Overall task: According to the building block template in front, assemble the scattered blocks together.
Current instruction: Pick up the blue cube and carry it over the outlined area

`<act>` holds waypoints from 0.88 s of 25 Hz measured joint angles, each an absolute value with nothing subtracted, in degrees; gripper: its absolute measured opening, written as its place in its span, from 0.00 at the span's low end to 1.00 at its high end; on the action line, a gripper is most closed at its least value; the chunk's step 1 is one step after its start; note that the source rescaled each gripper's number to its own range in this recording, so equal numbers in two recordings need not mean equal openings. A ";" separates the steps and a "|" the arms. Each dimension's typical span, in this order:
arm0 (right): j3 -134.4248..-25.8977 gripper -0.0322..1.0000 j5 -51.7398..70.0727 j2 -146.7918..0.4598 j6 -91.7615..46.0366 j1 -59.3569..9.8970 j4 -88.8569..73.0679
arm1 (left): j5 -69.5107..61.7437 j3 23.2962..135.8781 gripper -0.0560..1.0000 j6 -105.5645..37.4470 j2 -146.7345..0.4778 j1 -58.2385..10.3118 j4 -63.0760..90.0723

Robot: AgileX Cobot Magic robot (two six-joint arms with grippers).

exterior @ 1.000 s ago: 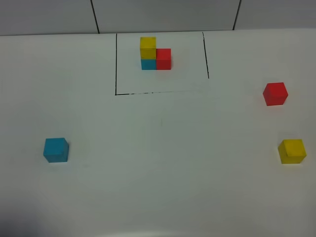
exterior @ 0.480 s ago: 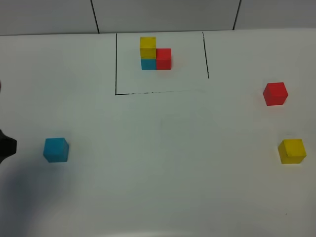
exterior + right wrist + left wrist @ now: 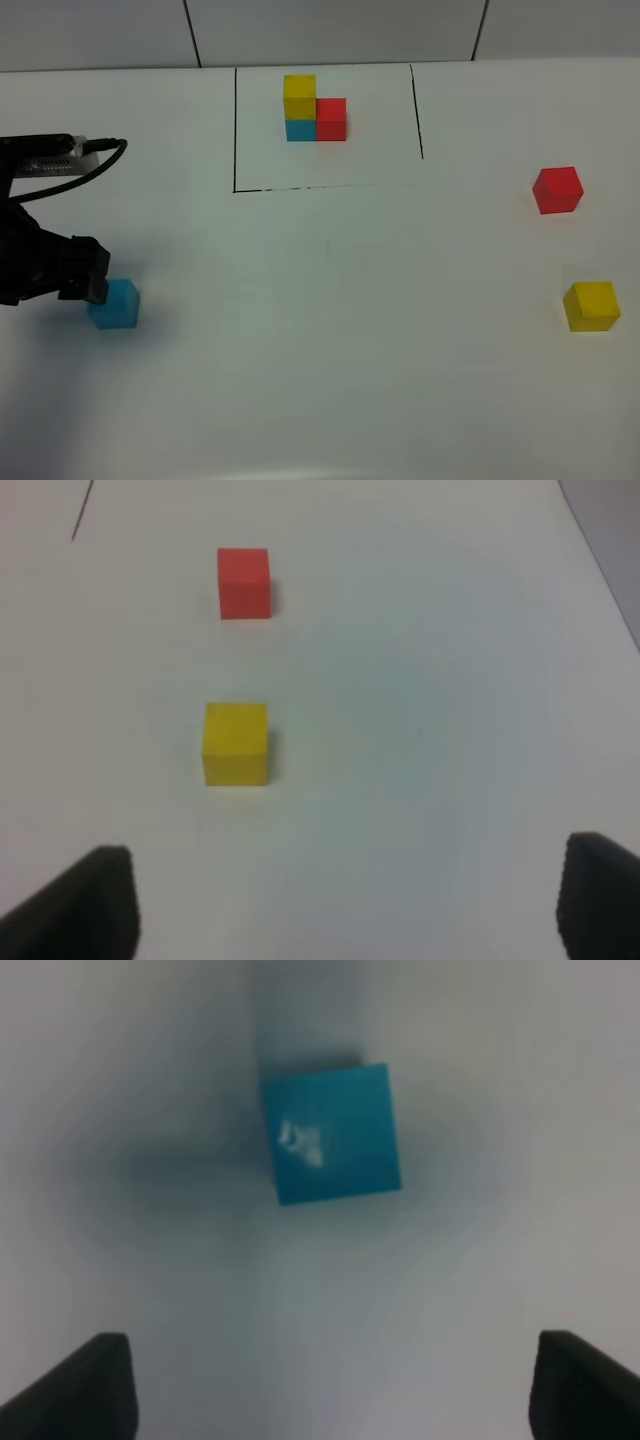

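Table: a plain white table (image 3: 330,340) with thin black lines drawn at the far middle.
Template: the joined trio of cubes (image 3: 314,108) stands inside the black outline (image 3: 235,130), yellow on top of blue, red touching the blue one on its right side as seen from the high camera.
Blue cube: the loose blue cube (image 3: 117,305) (image 3: 332,1135) sits alone on the near left of the table, well apart from the outline, with a small pale scuff on its top face.
Red cube: the loose red cube (image 3: 557,190) (image 3: 244,582) sits out on the right side, well clear of the outline.
Yellow cube: the loose yellow cube (image 3: 591,306) (image 3: 236,743) lies near the red one, closer to the front edge, the two not touching.
Left gripper: the left gripper (image 3: 92,278) (image 3: 330,1390) hangs just beside the blue cube with its two dark fingers (image 3: 85,1385) spread wide. The cube lies ahead of them, not between them, and nothing is gripped.
Right gripper: the right gripper (image 3: 340,900) shows only in its own wrist camera, fingers (image 3: 90,900) wide apart and empty, with the yellow cube ahead of it and the red one beyond.
Cable: a black cable (image 3: 100,152) loops off the left arm.
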State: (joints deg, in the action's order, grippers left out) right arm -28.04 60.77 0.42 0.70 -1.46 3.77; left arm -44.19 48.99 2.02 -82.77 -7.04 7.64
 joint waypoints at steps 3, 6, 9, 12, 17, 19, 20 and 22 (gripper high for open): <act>-28.04 0.78 60.77 0.42 0.70 -1.46 3.77 | -42.65 49.13 0.99 2.88 -86.70 -7.14 6.70; -28.04 0.78 60.77 0.42 0.70 -1.46 3.77 | -41.35 50.27 0.99 3.33 -90.41 -7.47 6.64; -28.04 0.78 60.77 0.42 0.70 -1.46 3.77 | -40.84 51.77 1.00 3.93 -93.82 -8.21 6.59; -28.04 0.78 60.77 0.42 0.70 -1.46 3.77 | -40.16 53.88 1.00 5.45 -96.43 -8.69 6.64; -28.04 0.78 60.77 0.42 0.70 -1.46 3.77 | -39.72 55.71 1.00 6.09 -99.50 -9.15 6.48; -28.04 0.78 60.77 0.42 0.70 -1.46 3.77 | -39.29 55.89 1.00 6.21 -100.49 -9.15 6.48; -28.04 0.78 60.77 0.42 0.70 -1.46 3.77 | -39.23 55.89 1.00 6.21 -101.10 -9.15 6.48; -28.04 0.78 60.77 0.42 0.70 -1.46 3.77 | -39.16 55.89 1.00 6.23 -102.53 -9.15 6.48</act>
State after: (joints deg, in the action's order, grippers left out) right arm -28.04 60.77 0.42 0.70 -1.46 3.77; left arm -39.16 55.89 6.23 -102.53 -9.15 6.48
